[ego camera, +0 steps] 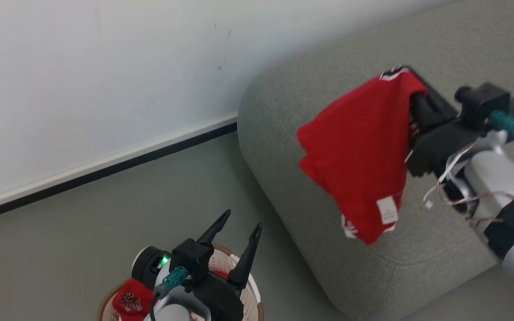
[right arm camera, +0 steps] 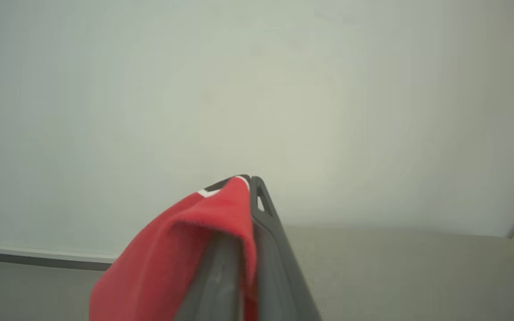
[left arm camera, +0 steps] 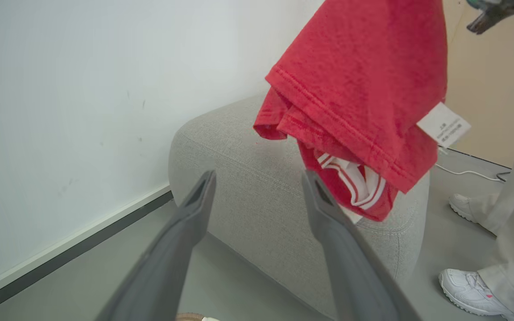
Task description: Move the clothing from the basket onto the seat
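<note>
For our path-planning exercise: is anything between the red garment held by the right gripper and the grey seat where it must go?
Nothing visible does. The bright red fabric garment hangs from the right gripper's shut fingers above the large light-grey upholstered seat, with only open air between them.

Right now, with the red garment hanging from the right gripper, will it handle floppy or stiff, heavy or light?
Likely floppy: the red garment droops in loose folds from the right gripper, so it should crumple on the seat rather than lie flat. Probably light: a pinch on one edge carries it all. The knit looks matte, so hardly slippery.
</note>
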Controlling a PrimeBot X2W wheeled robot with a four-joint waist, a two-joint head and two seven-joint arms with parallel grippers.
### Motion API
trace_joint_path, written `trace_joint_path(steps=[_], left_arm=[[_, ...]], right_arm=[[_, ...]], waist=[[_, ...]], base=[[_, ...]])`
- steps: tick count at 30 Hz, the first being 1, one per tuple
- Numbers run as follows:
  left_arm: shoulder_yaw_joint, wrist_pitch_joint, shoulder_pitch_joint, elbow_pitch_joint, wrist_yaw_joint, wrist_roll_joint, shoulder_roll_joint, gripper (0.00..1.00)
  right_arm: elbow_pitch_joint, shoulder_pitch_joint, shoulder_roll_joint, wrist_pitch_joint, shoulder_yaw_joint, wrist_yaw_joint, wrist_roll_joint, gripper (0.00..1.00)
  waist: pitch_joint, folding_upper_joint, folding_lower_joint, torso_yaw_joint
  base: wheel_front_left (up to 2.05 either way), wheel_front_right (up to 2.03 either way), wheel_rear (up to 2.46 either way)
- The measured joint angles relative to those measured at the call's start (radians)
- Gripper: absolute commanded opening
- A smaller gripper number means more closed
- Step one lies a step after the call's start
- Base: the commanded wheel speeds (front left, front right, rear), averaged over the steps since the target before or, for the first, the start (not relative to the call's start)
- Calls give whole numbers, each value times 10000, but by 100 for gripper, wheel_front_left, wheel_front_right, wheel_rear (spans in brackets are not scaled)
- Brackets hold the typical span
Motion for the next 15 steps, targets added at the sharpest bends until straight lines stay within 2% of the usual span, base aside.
trace_joint_path(steps=[5,15], left_arm=[[21,6,-200,-293,13,90,253,100],[73,362,-860,-980,59,495,777,100]], right_arm=[[311,-1639,-293,-6,-734,169,244,0],[1547,-4470,-1080,29,-1743,169,374,0]], waist=[[613,0,0,49],[1872,0,1,383]], base=[[0,0,0],[0,0,0]])
